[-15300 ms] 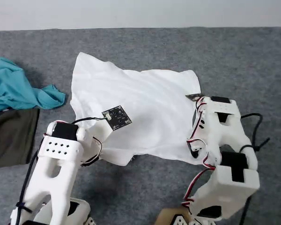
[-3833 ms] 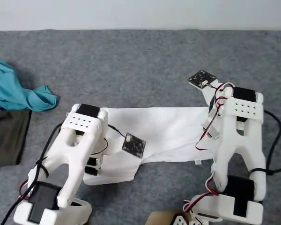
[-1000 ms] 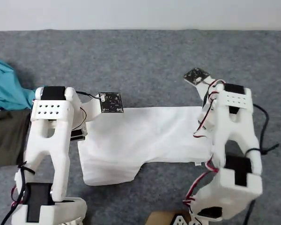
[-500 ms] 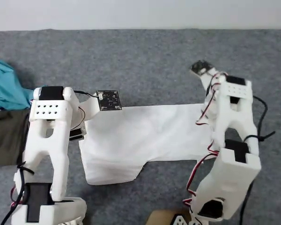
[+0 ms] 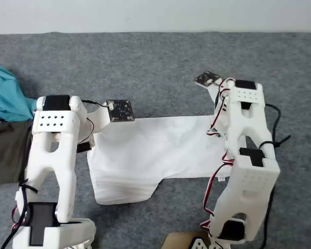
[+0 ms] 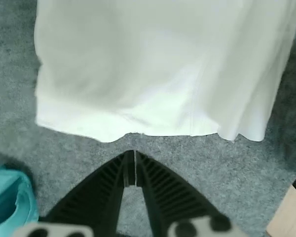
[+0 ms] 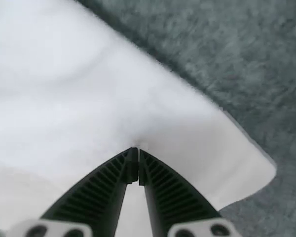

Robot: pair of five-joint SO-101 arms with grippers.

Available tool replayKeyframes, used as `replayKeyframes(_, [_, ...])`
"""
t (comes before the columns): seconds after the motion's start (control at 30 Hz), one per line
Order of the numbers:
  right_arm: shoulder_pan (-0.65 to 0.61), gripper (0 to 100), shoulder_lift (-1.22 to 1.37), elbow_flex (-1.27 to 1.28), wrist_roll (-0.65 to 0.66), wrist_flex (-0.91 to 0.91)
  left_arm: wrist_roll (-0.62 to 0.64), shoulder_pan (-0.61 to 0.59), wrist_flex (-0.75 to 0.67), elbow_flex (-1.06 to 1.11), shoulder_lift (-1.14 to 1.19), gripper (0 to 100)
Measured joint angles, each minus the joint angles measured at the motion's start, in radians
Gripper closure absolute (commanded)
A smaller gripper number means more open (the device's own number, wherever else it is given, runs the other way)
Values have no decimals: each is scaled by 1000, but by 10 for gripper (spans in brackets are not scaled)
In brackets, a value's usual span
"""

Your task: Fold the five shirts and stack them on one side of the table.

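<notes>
High view — white shirt (image 5: 155, 150), teal shirt (image 5: 8, 98), dark garment (image 5: 8, 150) — three

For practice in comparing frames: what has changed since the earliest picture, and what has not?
The white shirt, first spread wide, is now folded into a narrower band. The left gripper has moved off the shirt to over the grey mat beside its edge. The right gripper is at the shirt's other end, much as at first. The teal shirt and dark shirt stayed put.

Three shirts (image 5: 155, 150) (one white), two arms (image 5: 54, 150)
</notes>
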Motion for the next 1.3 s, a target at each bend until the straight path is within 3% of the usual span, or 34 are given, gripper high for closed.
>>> replayKeyframes(0.33, [-92,988,-126,-44,-68,301,267,-81,100,-209,0,996])
replayKeyframes(0.57, [-132,988,-276,-44,-80,379,523,-288,106,-390,0,997])
replayKeyframes(0.7, [-135,988,-377,-44,-163,381,669,-420,110,-453,-8,997])
replayKeyframes(0.87, [-175,988,-500,-41,-288,381,790,-540,114,-459,-127,997])
replayKeyframes(1.07, [-276,988,-654,124,-457,381,832,-568,115,-419,-270,997])
replayKeyframes(1.3, [-407,988,-838,400,-483,377,1017,-712,115,-164,-396,997])
